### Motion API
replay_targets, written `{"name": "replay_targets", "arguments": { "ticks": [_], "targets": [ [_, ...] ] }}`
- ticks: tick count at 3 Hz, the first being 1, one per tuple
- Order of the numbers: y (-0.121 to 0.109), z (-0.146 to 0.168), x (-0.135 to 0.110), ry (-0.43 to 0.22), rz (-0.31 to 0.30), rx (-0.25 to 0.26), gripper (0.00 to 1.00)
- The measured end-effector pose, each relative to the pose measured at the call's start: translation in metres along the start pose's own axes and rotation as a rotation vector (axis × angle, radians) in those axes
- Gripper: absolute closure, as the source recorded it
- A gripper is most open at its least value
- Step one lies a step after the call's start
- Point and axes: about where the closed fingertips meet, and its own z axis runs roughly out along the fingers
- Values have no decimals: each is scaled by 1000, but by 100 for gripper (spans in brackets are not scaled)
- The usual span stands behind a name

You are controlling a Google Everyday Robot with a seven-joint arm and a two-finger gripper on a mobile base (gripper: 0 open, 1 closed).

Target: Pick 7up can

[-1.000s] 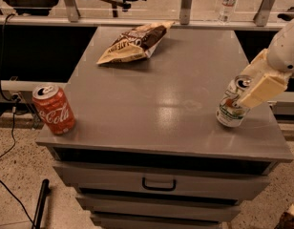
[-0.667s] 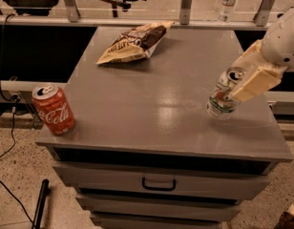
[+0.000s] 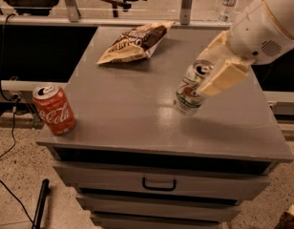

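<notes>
Can: the small silver-white 7up can (image 3: 189, 90), with green lettering, a red dot and a silver top, was over the right half of the flat grey cabinet top (image 3: 123, 104), well away from every edge.
Long axis: the can was tilted rather than upright. Its axis ran diagonally from lower left to upper right.
Pointing: the silver top faced up and to the right, toward the arm. The base faced down and to the left, toward the grey surface.
Base contact: the lower rim did not touch the surface but hung clear above it.
Gripper: the cream-coloured two-finger gripper (image 3: 204, 75), on the end of a bulky white arm (image 3: 268, 23), came in from the upper right and sat at the can's top end.
Claw: it was clamped on the can's upper part. One cream finger (image 3: 223, 78) lay along the can's right side and the other sat behind the rim.
Red can: a red Coca-Cola can (image 3: 54, 109) stood upright at the front left corner, well apart from the 7up can.
Snack bag: a crumpled brown-and-cream snack bag (image 3: 135, 42) lay flat near the back.
Drawer: a grey drawer with a dark handle (image 3: 159, 183) sat below the top.
</notes>
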Motion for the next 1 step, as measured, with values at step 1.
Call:
{"name": "replay_targets", "arguments": {
  "ticks": [1],
  "targets": [
    [1, 1, -3, -6, -9, -3, 100]
  ]
}}
